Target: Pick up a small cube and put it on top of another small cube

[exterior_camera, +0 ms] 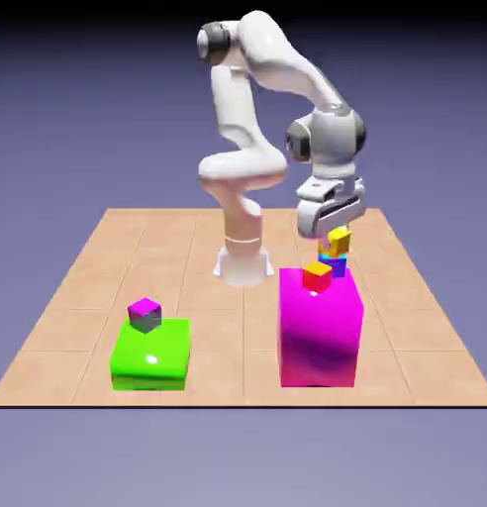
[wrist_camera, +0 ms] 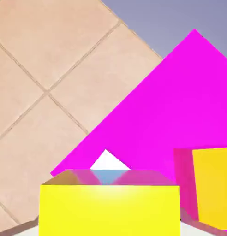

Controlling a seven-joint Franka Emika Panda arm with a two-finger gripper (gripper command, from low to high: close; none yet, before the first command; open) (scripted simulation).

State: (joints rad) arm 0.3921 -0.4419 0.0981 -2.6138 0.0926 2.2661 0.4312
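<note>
The small yellow cube (exterior_camera: 340,241) rests on top of the other small cube (exterior_camera: 334,265), whose sides are blue, near the back edge of the big magenta block's top. My gripper (exterior_camera: 334,236) hangs right over the pair with its fingers down around the yellow cube. In the hand view the yellow cube (wrist_camera: 110,203) fills the bottom middle between the fingers of my gripper (wrist_camera: 110,230). Only pale slivers of the tips show at its two sides, so their hold is unclear. The blue cube is hidden there.
A red cube with an orange top (exterior_camera: 317,275) sits near the middle of the magenta block's top, close to the stack, and shows as an orange face (wrist_camera: 212,186) in the hand view. A grey cube with a magenta top (exterior_camera: 145,314) stands on a green block (exterior_camera: 150,354) at the exterior view's left.
</note>
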